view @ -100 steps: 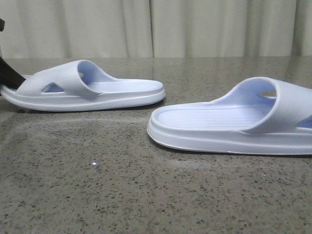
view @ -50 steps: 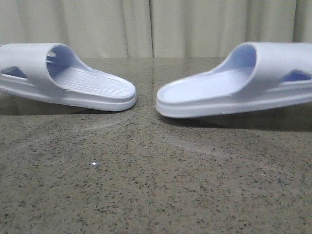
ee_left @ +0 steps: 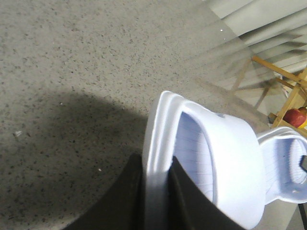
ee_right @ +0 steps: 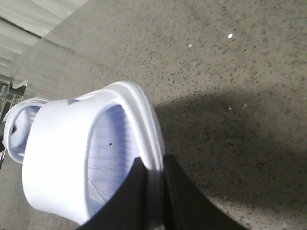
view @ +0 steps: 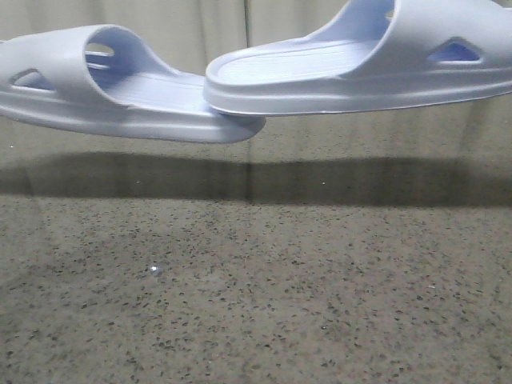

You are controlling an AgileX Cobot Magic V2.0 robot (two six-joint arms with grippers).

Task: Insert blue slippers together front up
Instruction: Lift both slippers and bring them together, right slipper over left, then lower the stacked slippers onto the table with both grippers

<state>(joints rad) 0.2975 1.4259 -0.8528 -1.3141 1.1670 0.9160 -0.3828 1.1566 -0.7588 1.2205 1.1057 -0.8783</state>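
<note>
Both slippers have risen off the tabletop (view: 256, 320) since a moment ago: my left jaws clamp the left slipper (view: 120, 88), my right jaws the right slipper (view: 360, 60), long axes in line, heels overlapping midway, right one on top.

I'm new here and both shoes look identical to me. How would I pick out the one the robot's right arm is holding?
Look above the speckled table, where two pale blue slippers hang in the air with their heel ends overlapping. The right arm's slipper is on the right. It is the higher one, and its heel lies over the left slipper.
</note>
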